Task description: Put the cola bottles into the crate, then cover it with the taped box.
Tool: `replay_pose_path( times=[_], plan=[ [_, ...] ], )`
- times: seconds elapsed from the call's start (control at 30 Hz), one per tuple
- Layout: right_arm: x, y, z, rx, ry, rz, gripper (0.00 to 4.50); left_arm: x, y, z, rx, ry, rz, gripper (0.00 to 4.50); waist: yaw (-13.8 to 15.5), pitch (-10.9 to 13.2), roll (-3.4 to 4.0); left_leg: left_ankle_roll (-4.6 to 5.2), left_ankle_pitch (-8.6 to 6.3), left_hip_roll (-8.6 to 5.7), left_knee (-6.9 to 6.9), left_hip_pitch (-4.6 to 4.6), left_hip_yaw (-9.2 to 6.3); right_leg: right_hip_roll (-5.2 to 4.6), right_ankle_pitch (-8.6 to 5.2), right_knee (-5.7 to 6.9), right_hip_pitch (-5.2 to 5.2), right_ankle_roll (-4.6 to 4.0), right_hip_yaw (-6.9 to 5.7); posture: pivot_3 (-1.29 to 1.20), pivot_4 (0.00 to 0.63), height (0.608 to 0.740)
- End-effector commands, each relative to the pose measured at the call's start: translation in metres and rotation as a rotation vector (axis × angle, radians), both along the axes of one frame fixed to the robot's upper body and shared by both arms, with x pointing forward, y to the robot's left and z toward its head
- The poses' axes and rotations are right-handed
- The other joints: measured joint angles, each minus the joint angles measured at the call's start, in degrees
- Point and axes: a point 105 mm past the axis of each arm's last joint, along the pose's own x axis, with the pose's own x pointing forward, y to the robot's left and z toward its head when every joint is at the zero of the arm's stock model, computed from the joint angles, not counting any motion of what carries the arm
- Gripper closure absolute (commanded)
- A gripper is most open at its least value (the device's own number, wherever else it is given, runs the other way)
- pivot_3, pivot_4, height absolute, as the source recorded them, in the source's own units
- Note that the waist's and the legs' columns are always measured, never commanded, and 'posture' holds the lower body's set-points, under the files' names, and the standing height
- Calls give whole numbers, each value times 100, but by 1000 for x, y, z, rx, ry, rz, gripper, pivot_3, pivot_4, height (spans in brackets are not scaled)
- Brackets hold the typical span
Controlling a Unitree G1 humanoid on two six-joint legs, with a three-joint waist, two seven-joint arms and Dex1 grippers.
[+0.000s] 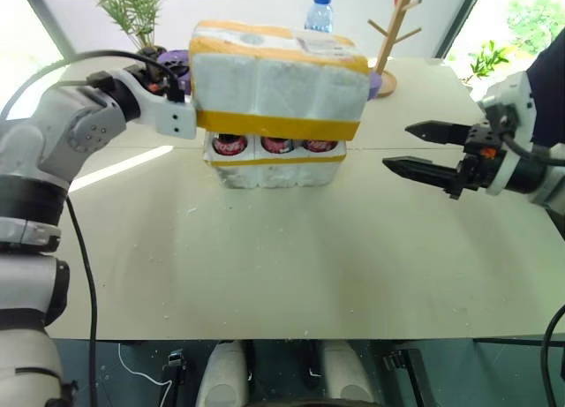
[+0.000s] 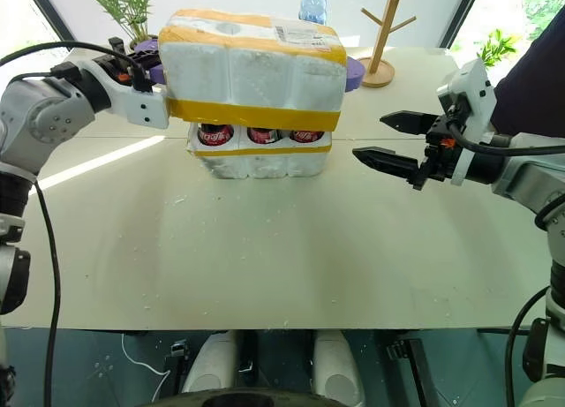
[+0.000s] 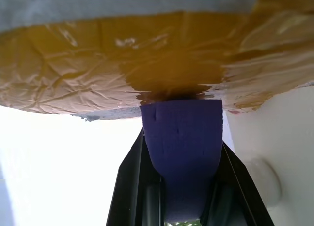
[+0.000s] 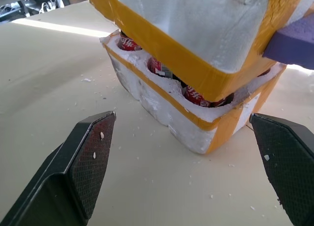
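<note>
Styrofoam box: light, crumbly; left gripper pinches its left purple tab; right gripper gapes empty.

The taped box sat over the cola bottles, which stood in the crate at mid-table. A water bottle stood behind it, a wooden rack far right, a plant far left.

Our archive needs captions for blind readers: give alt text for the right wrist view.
The taped box sits low over the crate, not fully down, with red-labelled cola bottles showing in the gap between them. The right hand faces them, open, its two black fingers spread wide above the beige table.
</note>
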Motion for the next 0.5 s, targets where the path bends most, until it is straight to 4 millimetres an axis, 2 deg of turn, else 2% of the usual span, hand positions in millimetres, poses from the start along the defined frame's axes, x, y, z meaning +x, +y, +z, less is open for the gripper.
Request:
replay_pose_path(
  times=[0.03, 0.17, 0.3, 0.43, 0.5],
  plan=[
    [-3, 4, 13, 3, -61, 21, 0, -6, 2, -3, 9, 4, 5, 2259, 7, 0, 0, 0, 0, 0, 1, -1, 0, 0, 0, 0, 0, 0, 0, 0, 150, 740],
    [-1, 1, 10, -12, -51, 10, 0, -16, 8, -10, -42, 48, 8, 232, 10, 0, 0, 0, 0, 0, 1, -2, -1, 0, 0, 0, 0, 0, -1, 0, 150, 740],
    [0, -7, 6, -37, -42, -12, 0, -42, 25, -10, -146, 88, 2, 232, -16, 0, 0, 0, 0, 3, 0, -1, -1, -3, 0, -1, -1, 0, 1, 0, 150, 740],
    [5, -22, 3, -53, -27, -46, 0, -72, 49, -9, -394, 213, 6, 232, -32, -1, 1, 0, 0, 6, -1, 3, 1, -3, -1, 4, -3, -1, 2, 0, 150, 740],
    [8, -29, 1, -62, -17, -58, 0, -85, 63, -13, -554, 336, 31, 232, -34, -1, 1, 0, 0, 8, -1, 5, 2, -6, -1, 4, 1, -1, 2, 0, 150, 740]
  ],
)
